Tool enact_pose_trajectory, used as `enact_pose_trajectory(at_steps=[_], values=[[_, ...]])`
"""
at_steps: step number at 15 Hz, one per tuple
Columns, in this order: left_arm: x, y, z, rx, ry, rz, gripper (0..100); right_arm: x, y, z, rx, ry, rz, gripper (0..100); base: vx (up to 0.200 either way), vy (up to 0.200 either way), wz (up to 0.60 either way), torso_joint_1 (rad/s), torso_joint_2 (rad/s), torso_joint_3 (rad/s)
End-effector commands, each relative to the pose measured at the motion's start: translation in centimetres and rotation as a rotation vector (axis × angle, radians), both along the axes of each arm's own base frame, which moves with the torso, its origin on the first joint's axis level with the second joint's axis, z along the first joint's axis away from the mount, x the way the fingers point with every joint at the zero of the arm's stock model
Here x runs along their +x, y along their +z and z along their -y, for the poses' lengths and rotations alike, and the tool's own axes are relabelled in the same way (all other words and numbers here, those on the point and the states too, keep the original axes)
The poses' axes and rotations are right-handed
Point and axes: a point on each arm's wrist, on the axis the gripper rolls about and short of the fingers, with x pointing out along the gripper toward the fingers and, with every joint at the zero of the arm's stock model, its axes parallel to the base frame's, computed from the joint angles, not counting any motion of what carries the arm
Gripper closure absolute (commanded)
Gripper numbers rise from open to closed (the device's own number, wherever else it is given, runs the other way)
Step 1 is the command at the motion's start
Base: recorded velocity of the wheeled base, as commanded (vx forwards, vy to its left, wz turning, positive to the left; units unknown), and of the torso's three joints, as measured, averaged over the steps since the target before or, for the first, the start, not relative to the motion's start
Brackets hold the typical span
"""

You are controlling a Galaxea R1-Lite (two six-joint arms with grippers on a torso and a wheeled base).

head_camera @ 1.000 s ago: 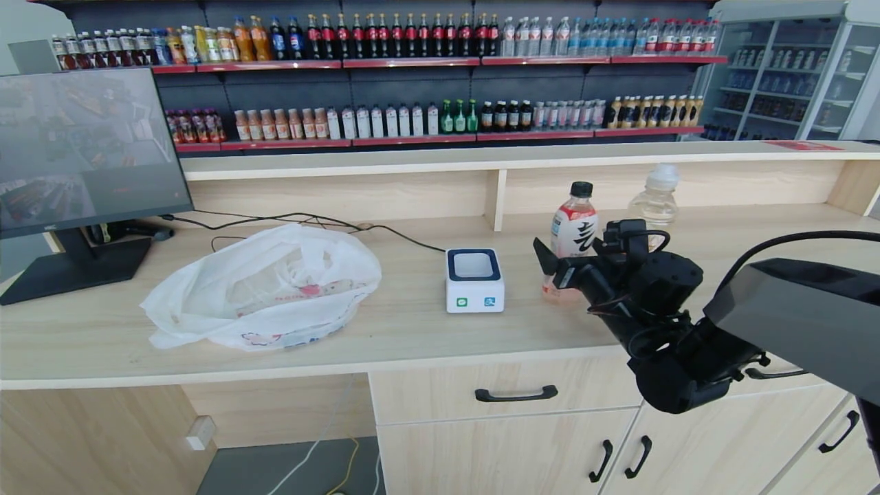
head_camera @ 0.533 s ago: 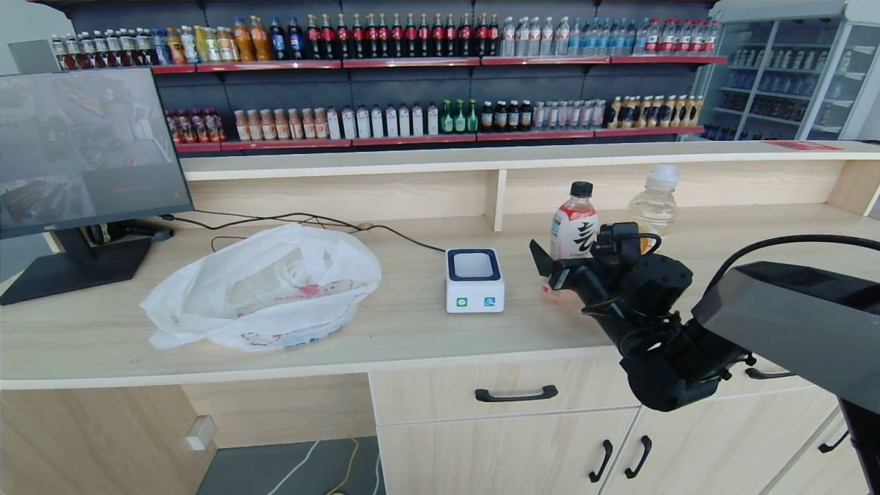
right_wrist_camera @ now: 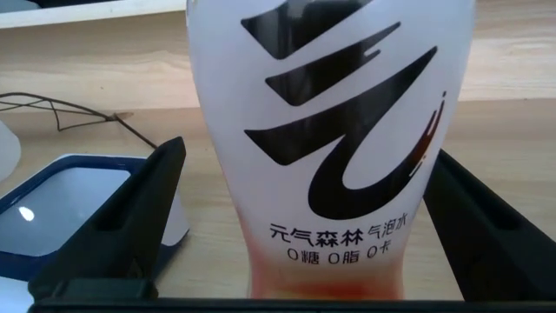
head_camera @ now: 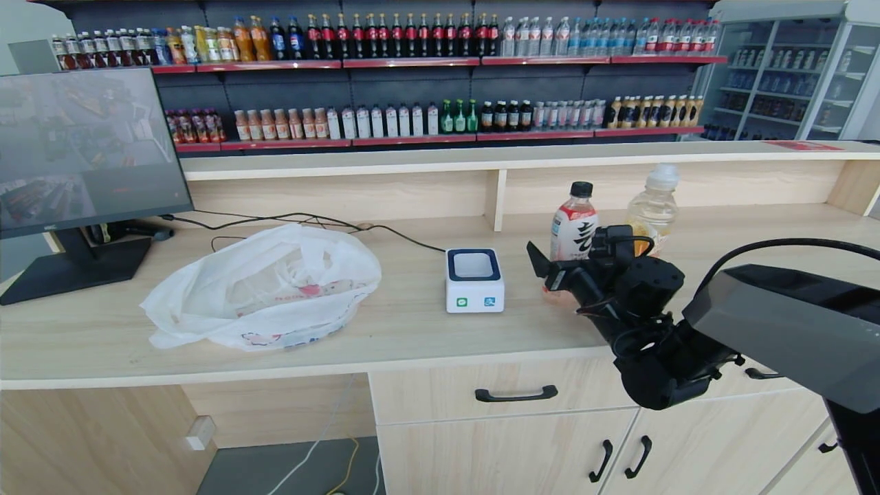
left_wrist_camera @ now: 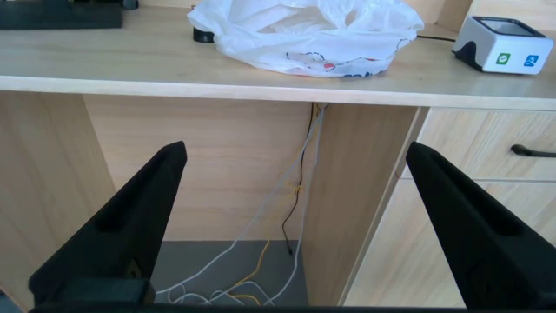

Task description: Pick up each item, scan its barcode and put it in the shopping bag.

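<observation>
The bottle (head_camera: pixel 574 223), black-capped with a white label and pinkish drink at its foot, stands upright on the worktop (head_camera: pixel 412 330), right of the scanner (head_camera: pixel 474 278) and in front of the back ledge. The right jaws are spread wide and set around its lower half. In the right wrist view one finger (right_wrist_camera: pixel 122 226) lies on the scanner side and the other on the far side. Each is close to the bottle's wall, with a thin gap showing, so nothing is gripped. Just behind and to the right, a clear bottle (head_camera: pixel 653 203) with a white cap stands upright, apart from the first. The scanner, a small white box with a dark-rimmed window on top, sits near the middle of the worktop. Well to its left the white bag (head_camera: pixel 265 289) lies slumped and crumpled, with something pale inside that cannot be made out. A black cable (head_camera: pixel 289 218) runs along the worktop behind the bag. A monitor (head_camera: pixel 82 148) stands at the far left. The left jaws are also wide open and hold nothing. They are held a little above the worktop's height, facing the open recess under the bag where loose wires (left_wrist_camera: pixel 295 200) dangle. Shelves (head_camera: pixel 412 65) of drinks line the wall behind.
</observation>
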Motion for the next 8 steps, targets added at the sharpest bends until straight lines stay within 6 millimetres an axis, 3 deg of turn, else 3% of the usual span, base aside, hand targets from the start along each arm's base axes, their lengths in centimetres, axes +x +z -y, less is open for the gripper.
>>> enact_pose_trajectory(at_steps=[1,2,8], values=[[0.00,0.00,0.00,0.000,0.000,0.000,0,0.21,0.14,-0.08,0.004,0.002,0.011,0,0.000,0.000,0.00,0.000,0.00,0.000],[0.00,0.00,0.00,0.000,0.000,0.000,0,0.28,0.18,-0.11,0.004,0.002,0.014,100,0.000,0.000,0.00,0.000,0.00,0.000],[0.00,0.00,0.00,0.000,0.000,0.000,0,0.38,0.24,-0.07,0.013,0.001,0.017,100,0.000,0.000,0.00,0.000,0.00,0.000]])
